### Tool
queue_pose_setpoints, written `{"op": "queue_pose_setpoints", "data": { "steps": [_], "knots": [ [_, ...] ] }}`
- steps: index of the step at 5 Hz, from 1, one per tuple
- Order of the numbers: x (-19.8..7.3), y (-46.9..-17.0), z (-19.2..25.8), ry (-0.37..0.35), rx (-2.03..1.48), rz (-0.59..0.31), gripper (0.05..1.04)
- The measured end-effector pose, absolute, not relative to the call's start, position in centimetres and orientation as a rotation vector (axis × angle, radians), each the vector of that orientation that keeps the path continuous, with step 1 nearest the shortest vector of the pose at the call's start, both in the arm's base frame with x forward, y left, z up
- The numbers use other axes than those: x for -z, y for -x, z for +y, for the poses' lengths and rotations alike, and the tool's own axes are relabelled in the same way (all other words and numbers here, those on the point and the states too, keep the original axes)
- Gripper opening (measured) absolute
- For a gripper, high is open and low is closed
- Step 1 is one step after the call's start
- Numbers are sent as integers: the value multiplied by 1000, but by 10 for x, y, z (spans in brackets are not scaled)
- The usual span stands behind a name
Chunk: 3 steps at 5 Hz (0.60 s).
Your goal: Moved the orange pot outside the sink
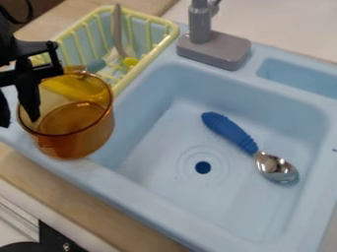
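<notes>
Pale blue sink in a wood-look counter. Gripper at left, fingers parted, one inside the pot, one outside its wall. Pot upright at sink's left ledge; contact beneath unclear. Probably light, stiff, slick plastic; rim best pinched square, or it may swing. Outward: yellow rack far left, faucet far, spoon right, in basin.

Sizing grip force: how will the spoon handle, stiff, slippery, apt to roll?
Spoon looks rigid. Ridges on the thick blue handle should limit slip, though its rounded sides may let it rock. Shiny bowl looks metal, so that end may dip.
</notes>
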<state>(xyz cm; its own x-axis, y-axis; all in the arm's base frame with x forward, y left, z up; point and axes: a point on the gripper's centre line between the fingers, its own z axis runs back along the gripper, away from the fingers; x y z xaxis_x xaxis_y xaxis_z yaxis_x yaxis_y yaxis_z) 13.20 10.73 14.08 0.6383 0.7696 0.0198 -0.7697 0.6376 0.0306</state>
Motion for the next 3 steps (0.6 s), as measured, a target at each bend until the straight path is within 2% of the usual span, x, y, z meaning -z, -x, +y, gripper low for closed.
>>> {"op": "queue_pose_setpoints", "data": {
  "steps": [1,2,3],
  "knots": [
    [-140,-130,114,-57,-916,5,754],
    [-142,-132,118,-60,-921,3,986],
    [-150,-133,116,-48,-912,14,999]
  ]
}}
